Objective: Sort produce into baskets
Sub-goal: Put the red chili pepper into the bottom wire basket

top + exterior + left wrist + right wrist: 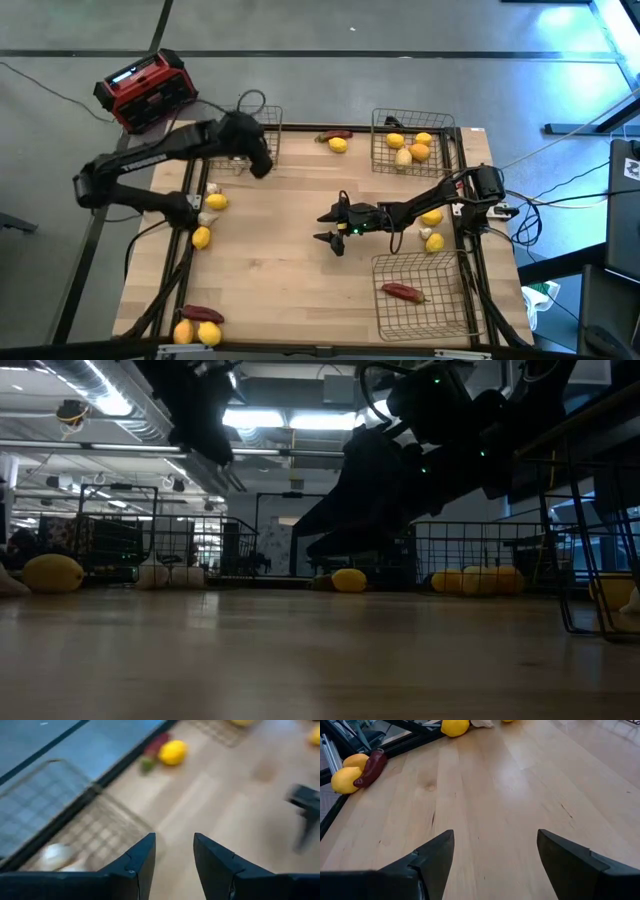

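My left gripper [263, 168] hangs open and empty above the near edge of the far-left basket [258, 128]. In its wrist view the fingers [142, 855] frame bare wood, and a whitish bulb [54, 856] lies in that basket. My right gripper [328, 226] stands open and empty low over the table's middle [495, 837]. The far-right basket [415, 152] holds yellow and orange fruits and a bulb. A red pepper [402, 292] lies in the near-right basket [420, 310]. Loose produce lies along the table's edges.
A yellow fruit [338, 145] and a red pepper [335, 134] lie at the far edge. Fruits and bulbs [207, 215] lie along the left edge, more [432, 230] by the right arm. Two fruits and a pepper [198, 326] sit at the near left corner. A red and black box [145, 88] stands off the table.
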### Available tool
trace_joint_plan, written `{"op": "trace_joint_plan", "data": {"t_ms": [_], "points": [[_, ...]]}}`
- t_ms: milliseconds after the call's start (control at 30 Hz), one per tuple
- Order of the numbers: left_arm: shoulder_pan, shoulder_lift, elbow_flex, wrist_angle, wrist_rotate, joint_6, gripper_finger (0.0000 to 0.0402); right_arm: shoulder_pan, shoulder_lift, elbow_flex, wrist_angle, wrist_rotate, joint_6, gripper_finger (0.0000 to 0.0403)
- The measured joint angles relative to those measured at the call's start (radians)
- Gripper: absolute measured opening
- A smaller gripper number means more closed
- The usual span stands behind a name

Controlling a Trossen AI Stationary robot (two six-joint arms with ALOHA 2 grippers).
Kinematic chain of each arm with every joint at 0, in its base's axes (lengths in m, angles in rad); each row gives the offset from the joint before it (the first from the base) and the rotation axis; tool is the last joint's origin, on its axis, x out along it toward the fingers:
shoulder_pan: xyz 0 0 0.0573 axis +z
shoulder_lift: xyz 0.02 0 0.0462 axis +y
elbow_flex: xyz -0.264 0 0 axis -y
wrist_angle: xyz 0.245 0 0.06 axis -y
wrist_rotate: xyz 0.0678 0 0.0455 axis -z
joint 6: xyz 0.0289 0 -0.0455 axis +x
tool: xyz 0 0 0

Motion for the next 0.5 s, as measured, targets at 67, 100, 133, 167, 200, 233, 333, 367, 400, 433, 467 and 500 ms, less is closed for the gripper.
{"op": "trace_joint_plan", "data": {"t_ms": [67, 100, 133, 167, 200, 233, 333, 367, 400, 433, 467, 500], "points": [[-0.07, -0.003, -0.004, 0.0, 0.001, -0.039, 0.013, 0.0, 0.0, 0.0, 0.0, 0.0, 0.0, 0.028], [-0.104, -0.003, -0.008, -0.005, 0.007, -0.059, 0.013, 0.0, 0.0, 0.0, 0.0, 0.0, 0.0, 0.028], [-0.14, -0.002, -0.014, -0.012, 0.012, -0.074, 0.013, 0.0, 0.0, 0.0, 0.0, 0.0, 0.0, 0.028], [-0.178, -0.002, -0.021, -0.018, 0.017, -0.09, 0.013, 0.0, 0.0, 0.0, 0.0, 0.0, 0.0, 0.028], [-0.216, -0.001, -0.025, -0.031, 0.018, -0.1, 0.013, 0.0, 0.0, 0.0, 0.0, 0.0, 0.0, 0.028], [-0.254, -0.001, -0.031, -0.037, 0.021, -0.114, 0.013, 0.0, 0.0, 0.0, 0.0, 0.0, 0.0, 0.028], [-0.36, 0.0, -0.053, -0.037, 0.022, -0.155, 0.013, 0.0, 0.0, 0.0, 0.0, 0.0, 0.0, 0.028], [-0.392, 0.0, -0.059, -0.037, 0.022, -0.168, 0.013, 0.0, 0.0, 0.0, 0.0, 0.0, 0.0, 0.028], [-0.421, 0.0, -0.067, -0.03, 0.022, -0.176, 0.013, 0.0, 0.0, 0.0, 0.0, 0.0, 0.0, 0.028], [-0.449, 0.0, -0.076, -0.025, 0.022, -0.185, 0.013, 0.0, 0.0, 0.0, 0.0, 0.0, 0.0, 0.028], [-0.475, 0.0, -0.087, -0.022, 0.022, -0.194, 0.013, 0.0, 0.0, 0.0, 0.0, 0.0, 0.0, 0.028], [-0.498, 0.001, -0.095, -0.028, 0.023, -0.195, 0.013, 0.0, 0.0, 0.0, 0.0, 0.0, 0.0, 0.028]]}}
